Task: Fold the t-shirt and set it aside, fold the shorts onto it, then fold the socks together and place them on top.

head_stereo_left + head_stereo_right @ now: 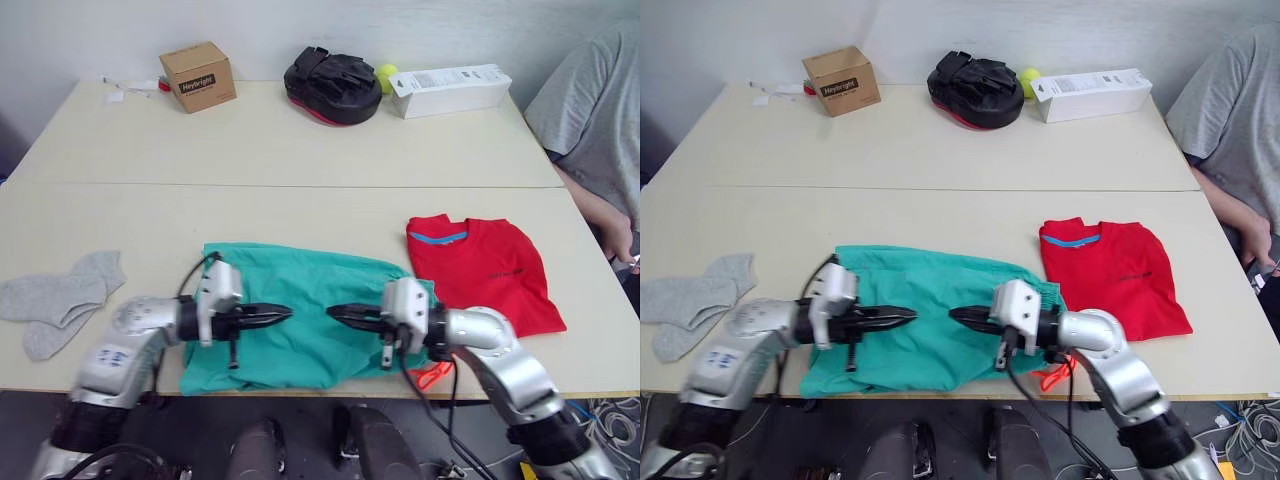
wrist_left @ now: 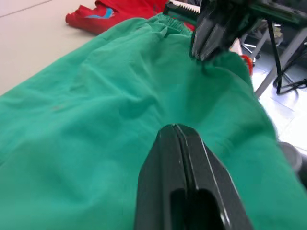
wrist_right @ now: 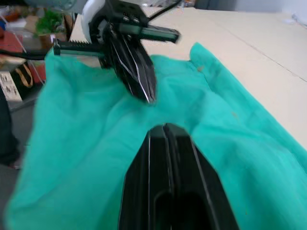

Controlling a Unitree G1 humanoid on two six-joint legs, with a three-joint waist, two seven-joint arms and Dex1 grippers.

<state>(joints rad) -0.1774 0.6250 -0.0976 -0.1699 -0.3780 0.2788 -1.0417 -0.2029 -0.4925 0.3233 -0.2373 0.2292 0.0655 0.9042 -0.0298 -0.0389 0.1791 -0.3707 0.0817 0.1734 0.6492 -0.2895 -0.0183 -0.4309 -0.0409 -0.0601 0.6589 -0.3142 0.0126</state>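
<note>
The teal-green shorts (image 1: 300,330) lie spread flat near the table's front edge, their orange drawstring (image 1: 432,376) lying on the table at the right. My left gripper (image 1: 285,313) and right gripper (image 1: 332,312) hover just above the middle of the shorts. Their tips point at each other a short gap apart, and both are shut with no cloth between the fingers. In the left wrist view my shut fingers (image 2: 178,143) face the other gripper (image 2: 211,38) across the shorts (image 2: 96,105). The red t-shirt (image 1: 480,270) lies folded to the right of the shorts. The grey socks (image 1: 60,300) lie loose at the far left.
At the back of the table stand a cardboard box (image 1: 197,76), a black padded bag (image 1: 333,85), a yellow-green ball (image 1: 386,72) and a long white box (image 1: 450,90). A person in a grey shirt (image 1: 590,110) sits at the right edge.
</note>
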